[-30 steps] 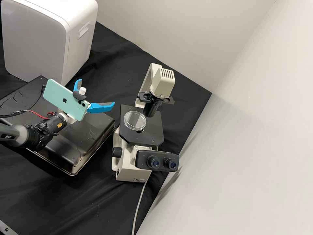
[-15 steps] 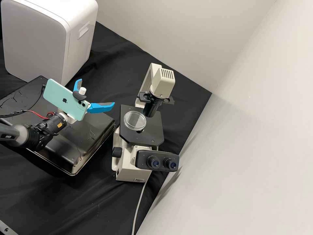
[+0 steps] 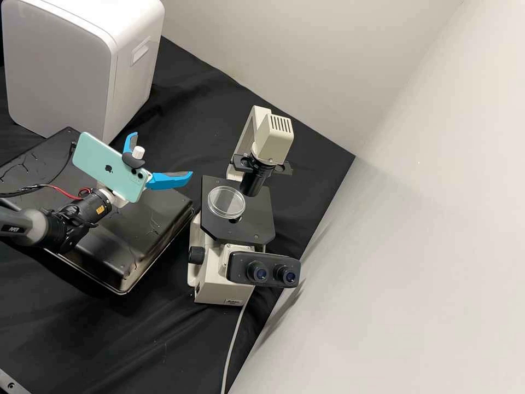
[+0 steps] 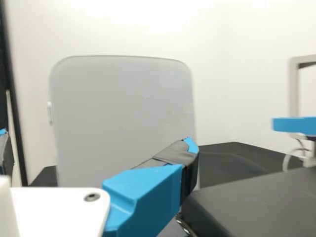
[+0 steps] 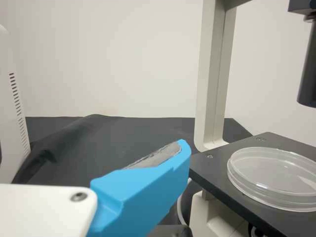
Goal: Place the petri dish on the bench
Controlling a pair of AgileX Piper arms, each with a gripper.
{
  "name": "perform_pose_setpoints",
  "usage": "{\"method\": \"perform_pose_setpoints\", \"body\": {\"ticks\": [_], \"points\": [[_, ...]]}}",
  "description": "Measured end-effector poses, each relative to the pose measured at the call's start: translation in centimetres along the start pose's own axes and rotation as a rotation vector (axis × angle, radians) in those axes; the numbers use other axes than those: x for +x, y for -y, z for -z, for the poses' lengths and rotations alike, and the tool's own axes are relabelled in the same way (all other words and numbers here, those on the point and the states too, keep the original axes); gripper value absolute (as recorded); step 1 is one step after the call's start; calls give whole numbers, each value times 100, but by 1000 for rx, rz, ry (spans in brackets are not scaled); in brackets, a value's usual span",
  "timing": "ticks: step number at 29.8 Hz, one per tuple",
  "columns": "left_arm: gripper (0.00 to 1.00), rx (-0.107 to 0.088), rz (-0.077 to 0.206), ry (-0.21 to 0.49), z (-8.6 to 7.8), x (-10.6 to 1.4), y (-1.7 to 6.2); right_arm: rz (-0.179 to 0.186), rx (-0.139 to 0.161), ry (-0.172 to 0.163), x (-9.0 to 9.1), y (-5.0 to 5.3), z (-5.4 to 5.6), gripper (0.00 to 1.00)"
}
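A clear round petri dish (image 3: 226, 202) lies on the black stage (image 3: 257, 221) of a white microscope, just in front of the objective. My right gripper (image 3: 162, 156) hangs a short way left of the stage, above a black case, open with its blue fingers spread wide. In the right wrist view the dish (image 5: 274, 177) sits close ahead on the stage (image 5: 217, 163), past one blue finger (image 5: 148, 185). My left gripper (image 4: 96, 140) is open, with a finger (image 4: 158, 190) in front of the white appliance.
A large white appliance (image 3: 71, 60) stands at the back left. A flat black case (image 3: 126, 246) lies under the arm. The microscope's eyepieces (image 3: 265, 272) face the front, and its cable (image 3: 232, 339) trails forward. A pale wall borders the bench on the right.
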Motion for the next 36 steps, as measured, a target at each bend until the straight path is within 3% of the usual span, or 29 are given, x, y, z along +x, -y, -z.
{"method": "perform_pose_setpoints", "body": {"ticks": [3,6,14,16,21,23,29,33,36], "points": [[100,7,22,29,-57,-39,45,0,0,0,0,0,0,100],[100,-5,39,50,-103,-70,78,0,0,0,0,0,0,100],[100,-25,51,144,-257,-100,96,0,0,0,0,0,0,100],[100,-42,46,166,-308,-117,84,0,0,0,0,0,0,100],[100,-116,31,181,-468,-206,43,0,0,0,0,0,0,100],[100,-122,40,191,-543,-258,43,0,0,0,0,0,0,100],[100,-120,81,189,-618,-316,90,1,0,1,0,1,-1,100],[100,-113,121,137,-592,-296,169,1,0,1,0,1,-1,100],[100,-86,161,128,-606,-288,250,1,0,1,0,1,-1,100]]}}
